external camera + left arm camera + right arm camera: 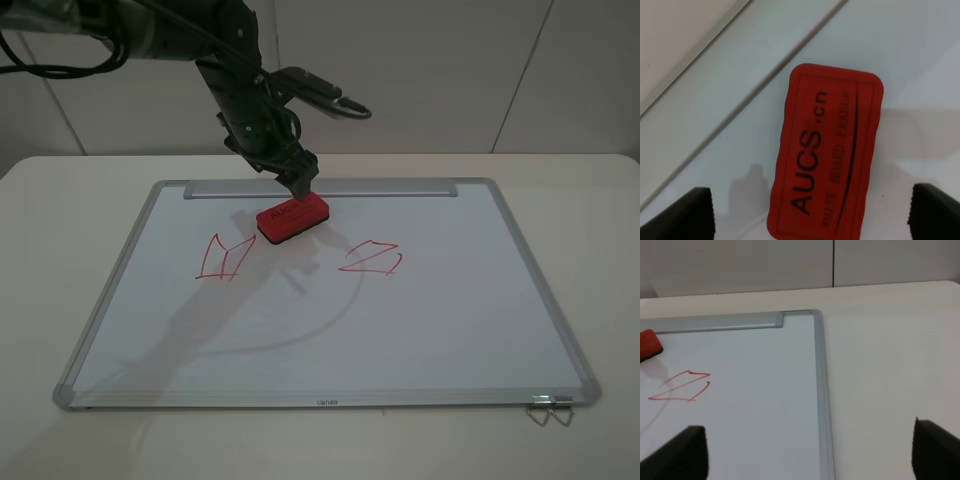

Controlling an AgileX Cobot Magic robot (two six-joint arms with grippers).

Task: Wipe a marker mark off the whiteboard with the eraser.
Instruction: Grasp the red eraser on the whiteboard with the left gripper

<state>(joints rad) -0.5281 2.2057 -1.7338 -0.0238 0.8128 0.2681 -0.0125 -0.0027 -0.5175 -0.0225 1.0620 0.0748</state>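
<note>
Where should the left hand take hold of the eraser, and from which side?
Grip the eraser across its two long sides, straight down from above. It lies flat on the whiteboard, felt down, and the open left hand above spans its narrow width.

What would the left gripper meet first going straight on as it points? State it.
Likely the small red rounded rectangular eraser, lying straight ahead of the open left gripper on the silver-framed whiteboard; remaining gap unclear.

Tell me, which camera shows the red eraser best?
The left wrist view: the eraser is large there, its lettering readable. The high view shows it small on the whiteboard; the right wrist view catches only one corner at the picture's edge.
</note>
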